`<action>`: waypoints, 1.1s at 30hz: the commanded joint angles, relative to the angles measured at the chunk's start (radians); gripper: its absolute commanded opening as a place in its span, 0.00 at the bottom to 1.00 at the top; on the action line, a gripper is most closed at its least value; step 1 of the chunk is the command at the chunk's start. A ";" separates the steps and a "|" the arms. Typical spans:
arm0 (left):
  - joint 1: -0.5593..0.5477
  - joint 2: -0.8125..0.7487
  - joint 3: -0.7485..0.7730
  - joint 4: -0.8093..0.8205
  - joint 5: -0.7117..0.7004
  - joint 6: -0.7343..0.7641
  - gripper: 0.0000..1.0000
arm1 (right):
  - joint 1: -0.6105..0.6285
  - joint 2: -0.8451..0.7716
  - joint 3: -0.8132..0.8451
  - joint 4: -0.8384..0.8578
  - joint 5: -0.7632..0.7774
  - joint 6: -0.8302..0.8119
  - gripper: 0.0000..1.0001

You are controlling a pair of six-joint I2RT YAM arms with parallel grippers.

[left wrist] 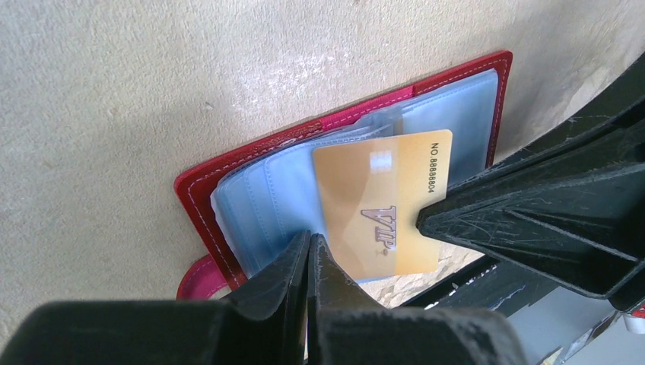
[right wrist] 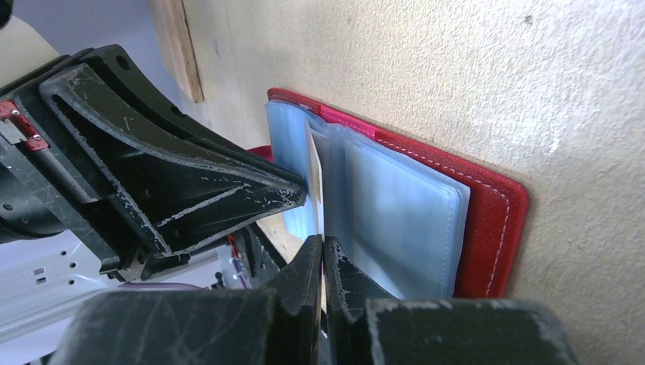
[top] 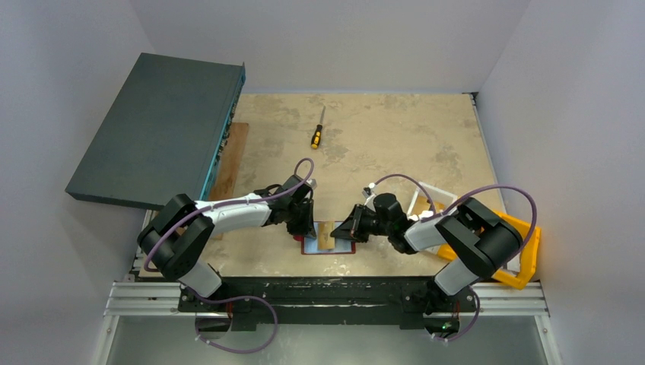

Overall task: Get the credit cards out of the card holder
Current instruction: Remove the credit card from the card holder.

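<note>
Jaws of the right gripper (right wrist: 322,247) pinch the gold card (left wrist: 373,205) while the left gripper (left wrist: 308,245), jaws pressed together, apparently steadies the card holder (left wrist: 251,158).

Bright, even overhead light; soft shadows on the table (top: 380,137); glare patch on the gold card (left wrist: 373,201); close foreground blurred.

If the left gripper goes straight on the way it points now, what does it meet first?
The left gripper would likely meet the card holder's blue sleeves first, beside the gold card.
</note>
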 commanded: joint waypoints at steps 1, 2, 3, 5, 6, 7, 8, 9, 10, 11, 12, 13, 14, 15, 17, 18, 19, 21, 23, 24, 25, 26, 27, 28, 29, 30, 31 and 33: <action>0.005 0.044 -0.039 -0.066 -0.070 0.006 0.00 | -0.012 -0.040 -0.007 -0.051 0.037 -0.034 0.00; 0.006 0.040 -0.039 -0.065 -0.069 0.004 0.00 | -0.013 -0.046 -0.007 -0.065 0.040 -0.039 0.00; 0.006 0.037 -0.039 -0.067 -0.071 0.004 0.00 | -0.014 -0.054 -0.007 -0.080 0.045 -0.045 0.00; 0.006 0.031 -0.038 -0.071 -0.073 0.007 0.00 | -0.019 -0.078 -0.009 -0.125 0.056 -0.059 0.00; 0.006 0.029 -0.037 -0.074 -0.075 0.009 0.00 | -0.020 -0.092 -0.008 -0.149 0.063 -0.068 0.00; 0.006 0.027 -0.036 -0.074 -0.074 0.010 0.00 | -0.024 -0.107 -0.005 -0.167 0.071 -0.077 0.00; 0.005 0.028 -0.035 -0.075 -0.072 0.012 0.00 | -0.025 -0.125 -0.002 -0.200 0.082 -0.087 0.00; 0.005 0.027 -0.033 -0.074 -0.070 0.012 0.00 | -0.025 -0.144 0.001 -0.224 0.089 -0.095 0.00; 0.005 0.028 -0.031 -0.074 -0.069 0.012 0.00 | -0.026 -0.164 0.004 -0.246 0.097 -0.101 0.00; 0.006 0.027 -0.029 -0.075 -0.068 0.013 0.00 | -0.025 -0.183 0.009 -0.269 0.104 -0.108 0.00; 0.006 0.026 -0.027 -0.075 -0.066 0.013 0.00 | -0.026 -0.204 0.016 -0.293 0.113 -0.115 0.00; 0.006 0.025 -0.024 -0.075 -0.065 0.016 0.00 | -0.026 -0.220 0.022 -0.318 0.122 -0.123 0.00; 0.005 0.021 -0.018 -0.076 -0.063 0.017 0.00 | -0.026 -0.237 0.029 -0.337 0.128 -0.131 0.00; 0.006 0.019 -0.014 -0.077 -0.062 0.019 0.00 | -0.025 -0.248 0.036 -0.355 0.133 -0.139 0.00; 0.006 0.010 -0.001 -0.084 -0.061 0.026 0.00 | -0.025 -0.267 0.053 -0.384 0.136 -0.151 0.00; 0.005 0.003 0.006 -0.088 -0.060 0.030 0.00 | -0.025 -0.277 0.059 -0.394 0.136 -0.155 0.00; 0.005 -0.004 0.014 -0.094 -0.060 0.034 0.00 | -0.026 -0.286 0.065 -0.404 0.136 -0.160 0.00; 0.005 -0.021 0.034 -0.109 -0.057 0.041 0.00 | -0.026 -0.304 0.074 -0.423 0.140 -0.168 0.00; 0.005 -0.041 0.054 -0.126 -0.050 0.045 0.00 | -0.026 -0.322 0.085 -0.447 0.147 -0.176 0.00; 0.004 -0.052 0.064 -0.134 -0.048 0.048 0.00 | -0.025 -0.334 0.089 -0.458 0.150 -0.179 0.00; 0.004 -0.066 0.076 -0.144 -0.047 0.049 0.00 | -0.026 -0.343 0.093 -0.467 0.153 -0.183 0.00; 0.005 -0.075 0.086 -0.153 -0.043 0.052 0.00 | -0.026 -0.351 0.096 -0.474 0.157 -0.184 0.00; 0.005 -0.087 0.098 -0.163 -0.040 0.056 0.00 | -0.025 -0.358 0.099 -0.482 0.159 -0.186 0.00; 0.003 -0.100 0.111 -0.174 -0.038 0.061 0.00 | -0.025 -0.365 0.100 -0.488 0.162 -0.188 0.00; 0.003 -0.111 0.120 -0.182 -0.035 0.064 0.00 | -0.026 -0.373 0.103 -0.492 0.164 -0.189 0.00; 0.003 -0.124 0.130 -0.190 -0.030 0.069 0.00 | -0.026 -0.378 0.106 -0.499 0.166 -0.190 0.00; 0.003 -0.135 0.138 -0.197 -0.025 0.071 0.01 | -0.025 -0.384 0.109 -0.505 0.168 -0.192 0.00; 0.002 -0.160 0.155 -0.210 -0.018 0.077 0.09 | -0.026 -0.396 0.114 -0.517 0.173 -0.194 0.00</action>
